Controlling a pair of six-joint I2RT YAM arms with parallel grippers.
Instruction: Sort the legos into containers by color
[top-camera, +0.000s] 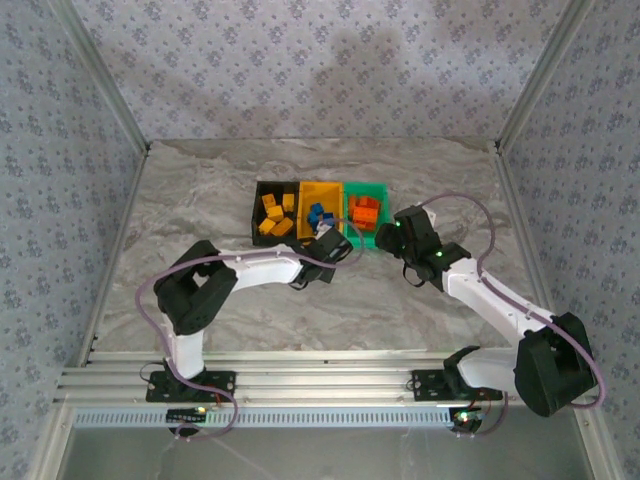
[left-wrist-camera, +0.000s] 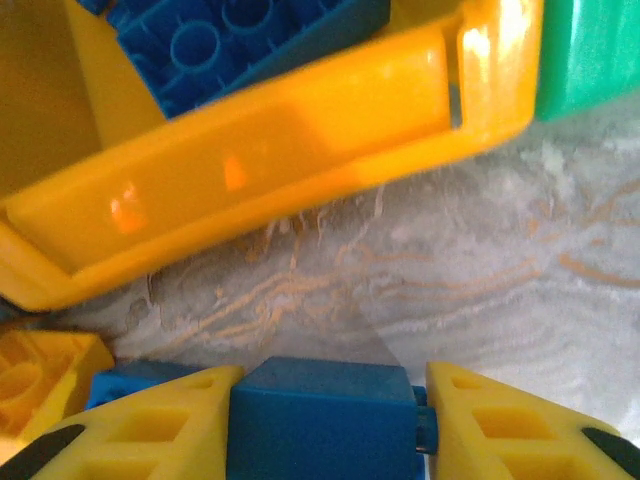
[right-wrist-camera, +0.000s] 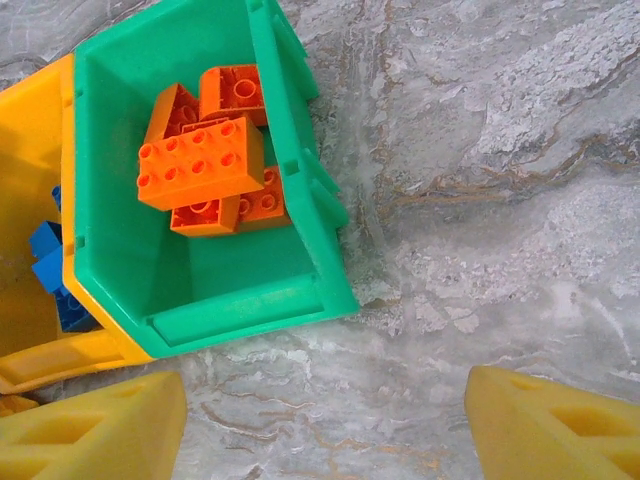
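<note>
Sorting looks nearly done: the left gripper (left-wrist-camera: 328, 395) clamps a blue brick (left-wrist-camera: 320, 425) at six o'clock of the yellow bin (left-wrist-camera: 300, 130); the right gripper (right-wrist-camera: 320, 430) gapes wide, empty.

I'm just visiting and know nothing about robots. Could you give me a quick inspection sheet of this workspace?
Surface: grey marbled table.
Job's things: black bin holds yellow-orange bricks, yellow bin blue bricks, green bin red-orange bricks.
Clutter: nothing seen.
Grippers: left gripper shut on a blue brick by the yellow bin; right gripper open, empty, near the green bin.
Cables: purple cables looping along both arms.
Surroundings: patterned walls, metal frame.
</note>
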